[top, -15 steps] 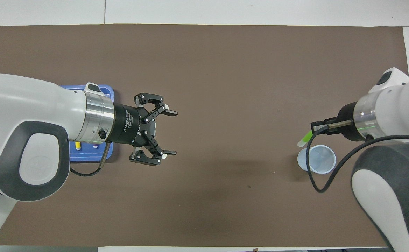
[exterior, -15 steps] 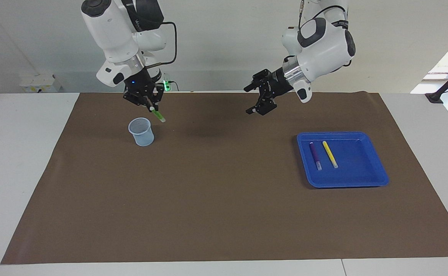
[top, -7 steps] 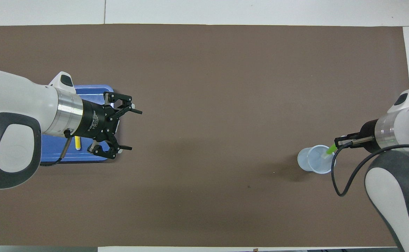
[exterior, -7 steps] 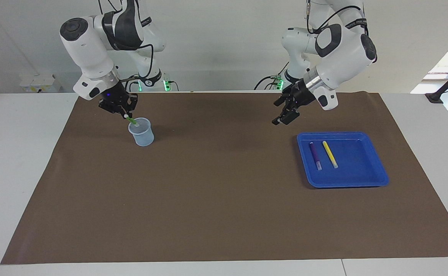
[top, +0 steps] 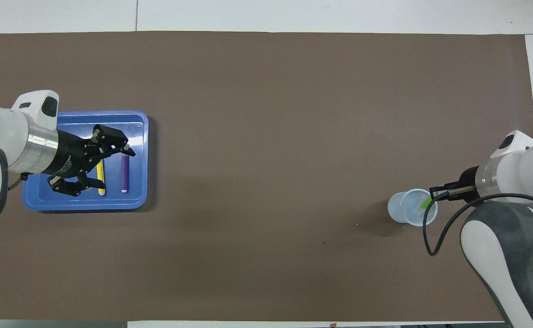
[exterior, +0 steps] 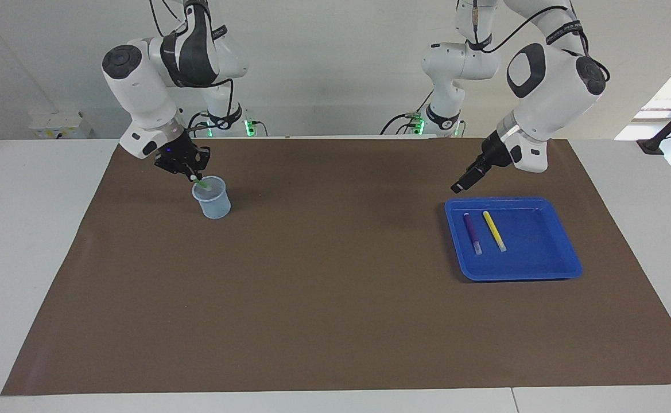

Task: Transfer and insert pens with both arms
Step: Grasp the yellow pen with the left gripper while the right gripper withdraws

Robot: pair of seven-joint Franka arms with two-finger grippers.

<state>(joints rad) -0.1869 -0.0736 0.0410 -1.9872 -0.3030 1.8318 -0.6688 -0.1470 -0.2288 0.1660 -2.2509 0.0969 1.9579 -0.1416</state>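
A green pen [exterior: 200, 182] [top: 426, 203] is tilted with its lower end inside the rim of a clear plastic cup [exterior: 213, 201] [top: 407, 210]. My right gripper [exterior: 192, 174] [top: 436, 194] is shut on its upper end, just above the cup. A purple pen [exterior: 472, 232] [top: 124, 173] and a yellow pen [exterior: 494, 230] [top: 100, 171] lie side by side in a blue tray [exterior: 513, 277] [top: 88, 205]. My left gripper [exterior: 459, 186] [top: 115, 169] hangs open and empty, raised over the tray's side nearer to the robots.
A brown mat [exterior: 335, 298] covers most of the white table. The cup stands toward the right arm's end and the tray toward the left arm's end, with bare mat between them.
The left gripper has swung from over the middle of the mat to over the tray. The right gripper has carried the green pen over and lowered its tip into the cup.
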